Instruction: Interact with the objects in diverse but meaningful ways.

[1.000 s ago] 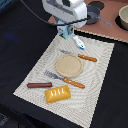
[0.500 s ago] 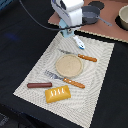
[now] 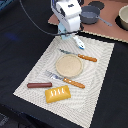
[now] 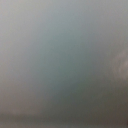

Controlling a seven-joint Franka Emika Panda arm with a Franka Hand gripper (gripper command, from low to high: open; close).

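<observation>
My gripper hangs over the far edge of the striped placemat. A pale blue carton is right against its fingers, on the exterior view's left side. The fingers grip it. The wrist view is only a grey-blue blur, as if something sits right at the lens. A small white piece lies on the mat just below the gripper. The yellow-orange bread loaf and the reddish-brown sausage lie at the mat's near corner, apart from the gripper.
A tan round plate sits mid-mat between an orange-handled knife and an orange-handled fork. A grey pot and a second pot stand on the brown board behind the mat. The table around it is dark.
</observation>
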